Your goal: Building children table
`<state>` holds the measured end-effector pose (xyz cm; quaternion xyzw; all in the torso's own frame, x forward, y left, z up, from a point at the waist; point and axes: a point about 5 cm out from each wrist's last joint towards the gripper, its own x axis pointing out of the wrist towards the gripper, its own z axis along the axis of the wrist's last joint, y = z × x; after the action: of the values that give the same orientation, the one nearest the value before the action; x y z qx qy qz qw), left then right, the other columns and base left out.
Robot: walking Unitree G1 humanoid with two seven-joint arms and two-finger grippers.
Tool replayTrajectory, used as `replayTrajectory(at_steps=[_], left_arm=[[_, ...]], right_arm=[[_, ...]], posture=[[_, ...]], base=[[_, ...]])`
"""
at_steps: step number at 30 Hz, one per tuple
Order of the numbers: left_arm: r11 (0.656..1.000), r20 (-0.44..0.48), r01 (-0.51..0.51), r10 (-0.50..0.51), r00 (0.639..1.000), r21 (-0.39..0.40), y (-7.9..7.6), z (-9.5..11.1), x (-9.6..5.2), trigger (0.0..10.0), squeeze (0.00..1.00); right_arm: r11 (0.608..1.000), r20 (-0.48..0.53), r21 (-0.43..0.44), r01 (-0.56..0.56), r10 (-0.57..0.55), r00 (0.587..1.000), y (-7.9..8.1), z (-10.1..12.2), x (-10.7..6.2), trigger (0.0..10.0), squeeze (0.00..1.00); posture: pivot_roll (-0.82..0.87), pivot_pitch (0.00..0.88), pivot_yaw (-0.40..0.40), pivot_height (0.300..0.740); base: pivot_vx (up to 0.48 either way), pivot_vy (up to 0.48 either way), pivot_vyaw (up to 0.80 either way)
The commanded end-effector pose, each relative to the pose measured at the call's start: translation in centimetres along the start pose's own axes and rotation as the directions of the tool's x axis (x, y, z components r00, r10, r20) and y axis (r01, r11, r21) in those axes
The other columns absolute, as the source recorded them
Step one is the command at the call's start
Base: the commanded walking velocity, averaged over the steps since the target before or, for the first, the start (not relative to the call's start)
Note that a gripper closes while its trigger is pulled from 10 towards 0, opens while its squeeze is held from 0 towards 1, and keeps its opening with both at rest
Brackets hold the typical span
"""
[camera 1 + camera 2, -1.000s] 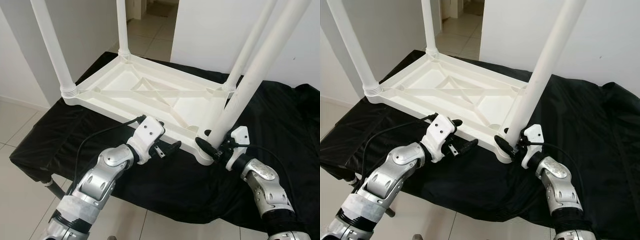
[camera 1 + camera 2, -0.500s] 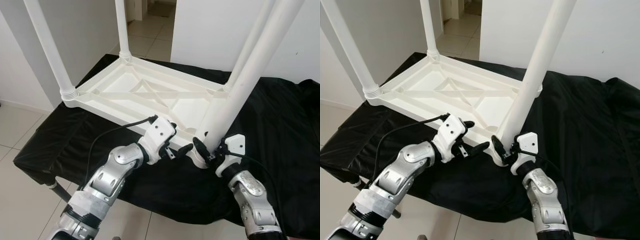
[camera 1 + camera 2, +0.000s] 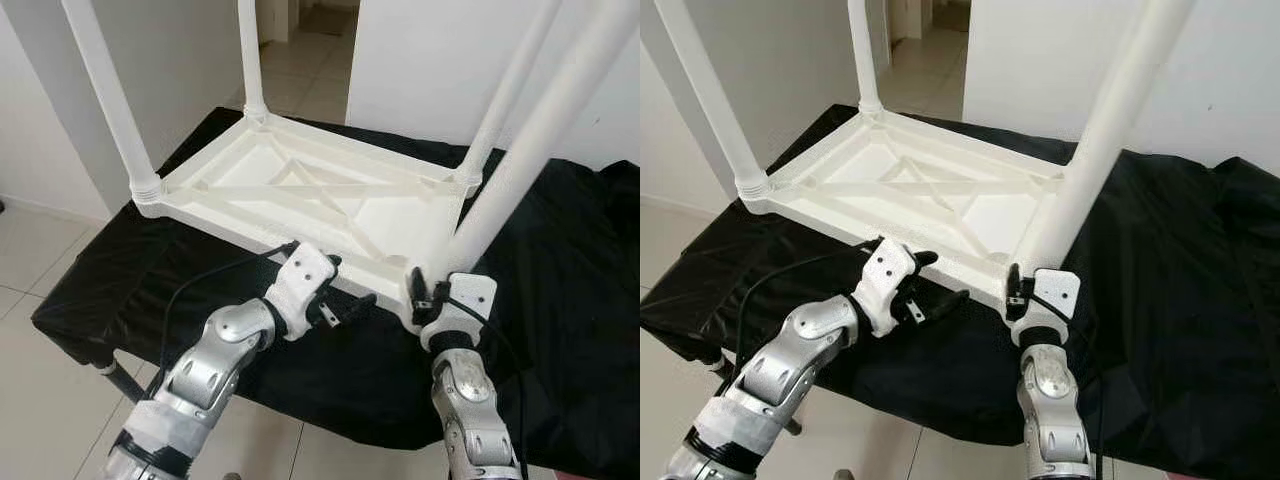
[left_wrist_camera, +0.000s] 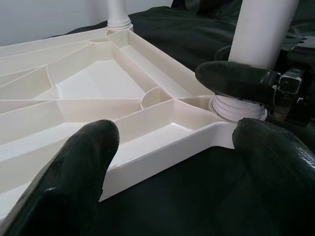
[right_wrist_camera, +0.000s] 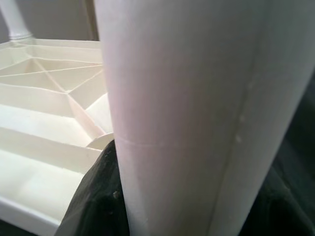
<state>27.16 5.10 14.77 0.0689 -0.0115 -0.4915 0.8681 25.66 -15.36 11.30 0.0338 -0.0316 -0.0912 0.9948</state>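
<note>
A white plastic children's table [image 3: 262, 192] lies upside down on a black cloth, with its legs pointing up. My right gripper [image 3: 430, 290] is shut on the near right leg [image 3: 520, 150], just above the ribbed collar where the leg meets the corner socket. In the right wrist view the leg [image 5: 187, 108] sits between dark fingers [image 5: 93, 196]. My left gripper [image 3: 345, 288] is open at the table's near rim [image 4: 162, 157], one finger above the rim and one in front of it, a little left of that corner. In the left wrist view a right finger [image 4: 236, 81] lies against the leg's base.
The black cloth [image 3: 560, 250] covers a low bench whose front edge runs just under my forearms. Three other white legs [image 3: 110, 100] rise at the remaining corners. Tiled floor [image 3: 40, 240] lies to the left, with white walls and a doorway behind.
My right forearm has swung from the right side to straight below the near right leg, still holding its base. The left gripper stays open at the near rim. The camera has shifted slightly.
</note>
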Motion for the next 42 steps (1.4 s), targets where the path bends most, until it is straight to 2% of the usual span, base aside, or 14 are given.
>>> replayTrajectory(at_steps=[1, 11, 12, 20, 23, 24, 25, 26, 28, 32, 36, 37, 41, 42], left_arm=[[1.0, 0.001, 0.027, -0.027, 1.0, -0.004, -0.3, 0.0, -0.1, 10.0, 0.0], [1.0, 0.004, 0.016, -0.016, 1.0, -0.016, -0.3, 0.1, 0.1, 10.0, 0.0], [1.0, 0.006, 0.02, -0.02, 1.0, -0.018, -0.4, 0.2, 0.1, 10.0, 0.0], [0.999, 0.023, 0.035, -0.034, 0.999, -0.019, -0.8, 0.6, 0.3, 10.0, 0.0], [0.999, 0.019, 0.041, -0.041, 0.999, 0.001, -0.7, 0.7, 0.4, 10.0, 0.0], [0.999, 0.019, 0.05, -0.05, 0.999, 0.0, -0.7, 0.7, 0.3, 10.0, 0.0], [0.999, 0.019, 0.05, -0.05, 0.999, 0.0, -0.7, 0.7, 0.3, 10.0, 0.0], [0.998, 0.02, 0.059, -0.059, 0.998, -0.004, -0.8, 0.6, 0.3, 10.0, 0.0], [0.997, 0.016, 0.073, -0.073, 0.997, -0.008, -0.9, 0.4, 0.2, 10.0, 0.0], [0.992, 0.01, 0.106, -0.106, 0.994, -0.07, -0.7, 0.5, -0.1, 10.0, 0.0], [0.991, 0.003, 0.118, -0.118, 0.993, -0.065, -0.8, 0.4, -0.2, 10.0, 0.0], [0.987, -0.017, 0.151, -0.152, 0.988, -0.052, -1.1, 0.3, -0.4, 10.0, 0.0], [0.984, -0.021, 0.174, -0.175, 0.984, -0.047, -1.3, 0.4, -0.5, 10.0, 0.0], [0.971, -0.019, 0.233, -0.235, 0.972, -0.058, -1.8, 0.8, -0.9, 10.0, 0.0]], right_arm=[[0.992, -0.093, 0.027, 0.121, -0.118, 0.989, -0.6, -1.5, -0.4, 10.0, 0.0], [0.985, -0.084, -0.023, 0.173, -0.175, 0.981, -1.1, -1.4, -0.1, 10.0, 0.01], [0.987, -0.08, 0.003, 0.158, -0.158, 0.984, -1.1, -1.4, -0.1, 10.0, 1.0], [0.999, -0.019, -0.021, 0.041, -0.042, 0.999, -1.1, -0.6, -0.2, 10.0, 1.0], [0.999, -0.009, -0.034, -0.008, 0.008, 1.0, -2.2, -0.7, 0.2, 10.0, 1.0], [0.999, -0.003, -0.03, -0.021, 0.021, 1.0, -2.4, -0.5, 0.3, 10.0, 0.07], [0.999, -0.003, -0.03, -0.021, 0.021, 1.0, -2.4, -0.5, 0.3, 10.0, 0.07], [0.999, 0.007, -0.027, -0.039, 0.039, 0.999, -2.6, -0.4, 0.4, 10.0, 0.0], [0.998, 0.027, -0.026, -0.058, 0.058, 0.998, -3.1, -0.1, 0.4, 10.0, 0.0], [0.99, 0.071, -0.038, -0.133, 0.136, 0.988, -3.8, 0.9, 1.0, 10.0, 0.0], [0.981, 0.083, -0.039, -0.19, 0.192, 0.978, -3.8, 1.4, 1.3, 10.0, 0.0], [0.958, 0.092, -0.035, -0.283, 0.285, 0.954, -3.9, 2.0, 1.5, 10.0, 0.0], [0.945, 0.102, -0.044, -0.324, 0.327, 0.94, -4.1, 2.5, 1.7, 10.0, 0.0], [0.9, 0.101, -0.078, -0.428, 0.434, 0.895, -4.4, 3.3, 1.9, 10.0, 0.0]], posture=[[-0.11, 0.0, -0.025, 0.74], [-0.11, 0.0, -0.023, 0.74], [-0.11, 0.0, -0.025, 0.74], [-0.1, 0.0, -0.038, 0.74], [-0.08, 0.0, -0.049, 0.74], [-0.08, 0.0, -0.052, 0.74], [-0.08, 0.0, -0.052, 0.74], [-0.08, 0.0, -0.056, 0.74], [-0.08, 0.0, -0.061, 0.74], [-0.09, 0.0, -0.061, 0.74], [-0.1, 0.0, -0.055, 0.74], [-0.1, 0.0, -0.047, 0.74], [-0.1, 0.0, -0.041, 0.74], [-0.1, 0.0, -0.038, 0.74]], base=[[0.0, 0.0, 0.0], [0.0, 0.0, 0.0], [0.0, 0.0, 0.0], [0.0, 0.0, 0.0], [0.0, 0.0, 0.0], [0.0, 0.0, 0.0], [0.0, 0.0, 0.0], [0.0, 0.0, 0.0], [0.0, 0.0, 0.0], [0.0, 0.0, 0.0], [0.0, 0.0, 0.0], [0.0, 0.0, 0.0], [0.0, 0.0, 0.0], [0.0, 0.0, 0.0]])
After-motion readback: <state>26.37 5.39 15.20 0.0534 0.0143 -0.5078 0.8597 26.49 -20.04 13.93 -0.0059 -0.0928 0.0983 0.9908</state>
